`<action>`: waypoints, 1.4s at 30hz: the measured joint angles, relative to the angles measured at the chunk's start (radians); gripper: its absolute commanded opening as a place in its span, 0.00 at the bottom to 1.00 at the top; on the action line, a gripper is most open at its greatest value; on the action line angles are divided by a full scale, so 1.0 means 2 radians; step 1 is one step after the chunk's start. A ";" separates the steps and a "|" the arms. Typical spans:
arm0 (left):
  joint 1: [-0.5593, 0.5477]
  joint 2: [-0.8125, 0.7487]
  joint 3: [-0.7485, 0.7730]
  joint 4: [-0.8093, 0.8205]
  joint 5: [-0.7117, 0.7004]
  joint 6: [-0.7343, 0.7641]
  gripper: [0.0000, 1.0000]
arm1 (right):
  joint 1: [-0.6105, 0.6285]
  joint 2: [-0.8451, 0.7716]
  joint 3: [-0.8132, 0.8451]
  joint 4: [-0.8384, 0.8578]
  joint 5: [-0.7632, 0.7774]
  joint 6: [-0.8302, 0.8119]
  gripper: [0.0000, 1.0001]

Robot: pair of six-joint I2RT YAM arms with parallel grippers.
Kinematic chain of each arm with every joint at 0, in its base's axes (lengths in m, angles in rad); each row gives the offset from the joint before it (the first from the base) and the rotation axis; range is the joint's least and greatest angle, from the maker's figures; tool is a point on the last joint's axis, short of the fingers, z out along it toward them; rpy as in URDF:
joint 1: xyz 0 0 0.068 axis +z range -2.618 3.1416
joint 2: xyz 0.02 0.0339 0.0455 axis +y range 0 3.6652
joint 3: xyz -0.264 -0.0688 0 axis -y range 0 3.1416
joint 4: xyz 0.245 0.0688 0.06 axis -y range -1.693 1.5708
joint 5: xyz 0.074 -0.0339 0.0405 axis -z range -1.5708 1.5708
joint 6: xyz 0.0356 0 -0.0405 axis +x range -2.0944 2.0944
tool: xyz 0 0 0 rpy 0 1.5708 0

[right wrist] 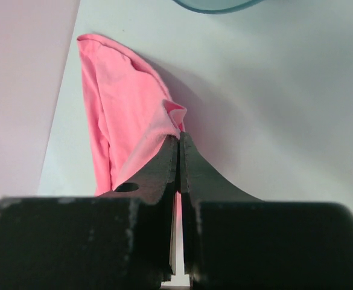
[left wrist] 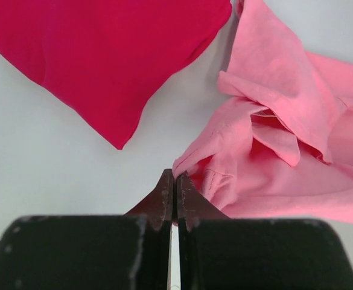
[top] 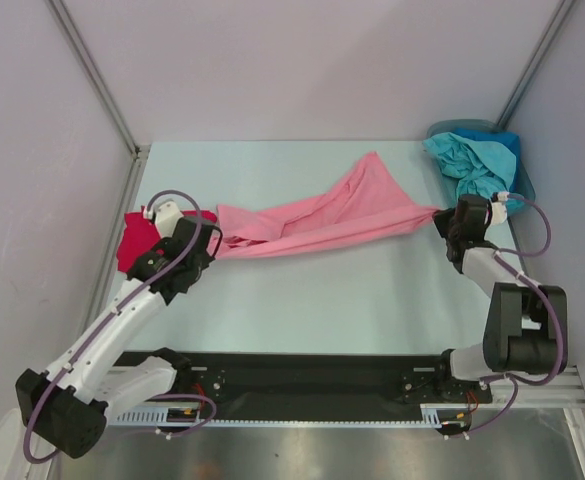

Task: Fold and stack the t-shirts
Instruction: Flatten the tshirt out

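Red shirt [top: 135,243] looks folded at left; left gripper [top: 215,238] and right gripper [top: 439,219] pinch the pink shirt [top: 322,215] stretched between them; teal pile [top: 472,160] waits far right.

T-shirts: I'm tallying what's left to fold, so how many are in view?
4: pink t-shirt stretched across the middle; red t-shirt at the left; teal t-shirt and blue t-shirt bunched together far right, where more may be hidden.

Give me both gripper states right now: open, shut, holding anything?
Left gripper: jaws shut on one end of the pink t-shirt.
Right gripper: jaws shut on the other end of the same shirt.
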 measured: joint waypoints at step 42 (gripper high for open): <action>0.010 -0.123 -0.110 -0.034 0.130 -0.057 0.00 | -0.014 -0.327 -0.215 -0.186 0.030 0.034 0.00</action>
